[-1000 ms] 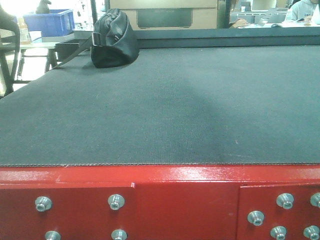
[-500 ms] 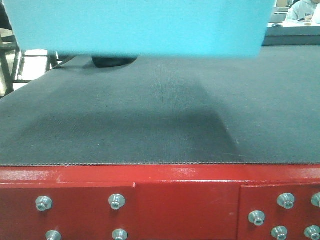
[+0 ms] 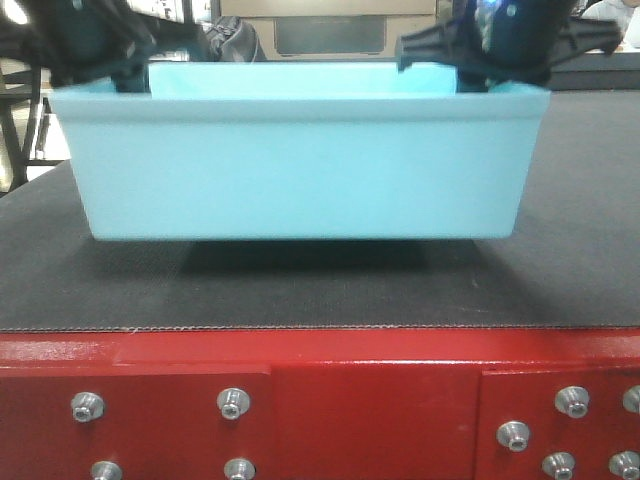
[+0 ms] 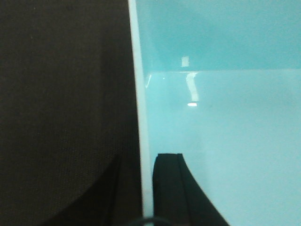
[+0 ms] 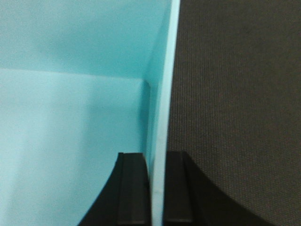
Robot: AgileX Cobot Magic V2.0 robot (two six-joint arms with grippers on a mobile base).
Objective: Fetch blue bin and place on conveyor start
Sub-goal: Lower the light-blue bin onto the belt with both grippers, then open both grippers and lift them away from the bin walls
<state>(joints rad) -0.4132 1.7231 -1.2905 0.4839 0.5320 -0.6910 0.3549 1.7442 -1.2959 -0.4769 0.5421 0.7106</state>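
The pale aqua blue bin [image 3: 300, 160] sits low over the near end of the dark conveyor belt [image 3: 590, 260], just behind the red bolted frame [image 3: 370, 390]. A shadow lies under it, and I cannot tell whether its base touches the belt. My left gripper [image 3: 125, 65] is shut on the bin's left wall [image 4: 139, 117], one finger [image 4: 169, 188] inside and the other outside. My right gripper [image 3: 480, 60] is shut on the right wall [image 5: 162, 94], fingers [image 5: 134, 188] on both sides. The bin's inside [image 4: 225, 141] looks empty.
A black bag [image 3: 235, 40] stands on the belt behind the bin, mostly hidden. A brown cardboard box [image 3: 330, 25] lies beyond the belt's far end. Silver hex bolts [image 3: 232, 402] stud the red frame. Open belt shows on both sides of the bin.
A second ago the belt held only the black bag. The bin then entered from the top of the view and has come down low over the belt near the front edge.
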